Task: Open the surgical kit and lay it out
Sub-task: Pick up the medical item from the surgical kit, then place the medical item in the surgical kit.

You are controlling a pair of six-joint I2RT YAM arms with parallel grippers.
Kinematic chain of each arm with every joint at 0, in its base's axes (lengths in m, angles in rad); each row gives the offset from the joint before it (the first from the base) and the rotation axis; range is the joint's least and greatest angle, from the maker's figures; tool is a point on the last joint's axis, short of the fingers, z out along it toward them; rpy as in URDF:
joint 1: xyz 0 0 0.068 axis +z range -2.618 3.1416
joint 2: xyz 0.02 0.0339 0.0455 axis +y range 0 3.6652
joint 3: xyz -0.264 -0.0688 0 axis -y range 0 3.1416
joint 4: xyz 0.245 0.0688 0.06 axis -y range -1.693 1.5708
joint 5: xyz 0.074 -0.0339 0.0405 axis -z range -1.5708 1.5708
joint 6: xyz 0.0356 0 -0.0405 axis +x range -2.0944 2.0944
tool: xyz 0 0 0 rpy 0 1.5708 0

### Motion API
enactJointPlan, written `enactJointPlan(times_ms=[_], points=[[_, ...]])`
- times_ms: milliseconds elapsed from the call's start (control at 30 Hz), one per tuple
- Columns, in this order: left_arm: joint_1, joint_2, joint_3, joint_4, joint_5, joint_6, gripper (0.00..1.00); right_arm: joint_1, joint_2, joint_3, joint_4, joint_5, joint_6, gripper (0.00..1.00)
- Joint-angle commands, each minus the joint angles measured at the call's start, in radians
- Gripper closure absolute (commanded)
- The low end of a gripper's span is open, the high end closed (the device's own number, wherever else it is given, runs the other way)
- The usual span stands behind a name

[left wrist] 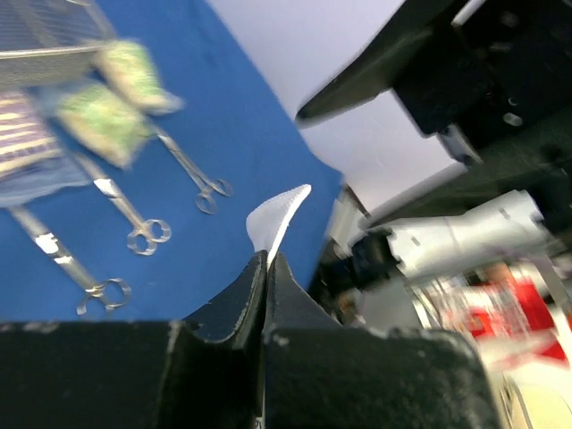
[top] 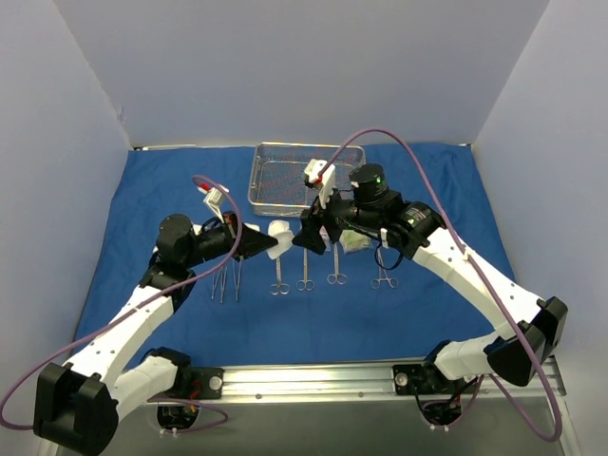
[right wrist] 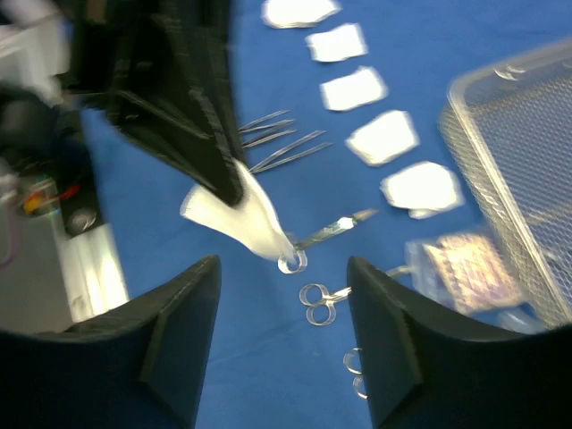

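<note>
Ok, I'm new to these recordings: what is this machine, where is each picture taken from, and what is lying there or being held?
These are two robot arms bolted to a table's near edge, each ending in a two-finger gripper. The wide picture looks down from above and behind them; the other two come from a camera on each wrist. A blue cloth is spread over the table. On it lie a wire-mesh tray, a row of ring-handled steel instruments, tweezers, white gauze pads and small packets. The left gripper is pinched shut on one white gauze piece. The right gripper is open close beside it, holding nothing.
</note>
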Motion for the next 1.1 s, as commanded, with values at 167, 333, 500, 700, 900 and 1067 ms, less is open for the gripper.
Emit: enactJointPlan(times_ms=[167,333,500,700,900,1067], points=[[0.214,-0.039,0.148,-0.454,-0.36,0.04,0.98,-0.058,-0.095,-0.059,0.117,0.672,0.256,0.0],[0.544,0.037,0.113,-0.377,-0.259,-0.054,0.98,-0.17,-0.106,-0.12,0.142,0.706,0.331,0.0],[0.676,0.253,0.21,-0.482,-0.25,-0.046,0.98,-0.263,-0.071,-0.141,0.164,0.569,0.353,0.0],[0.786,0.404,0.281,-0.515,-0.28,-0.012,0.98,-0.345,-0.031,-0.145,0.161,0.5,0.344,0.0],[0.846,0.62,0.41,-0.549,-0.115,0.118,0.98,-0.383,0.012,-0.126,0.144,0.461,0.325,0.0],[0.849,0.738,0.452,-0.517,-0.111,0.1,0.98,-0.394,0.017,-0.117,0.135,0.451,0.313,0.0]])
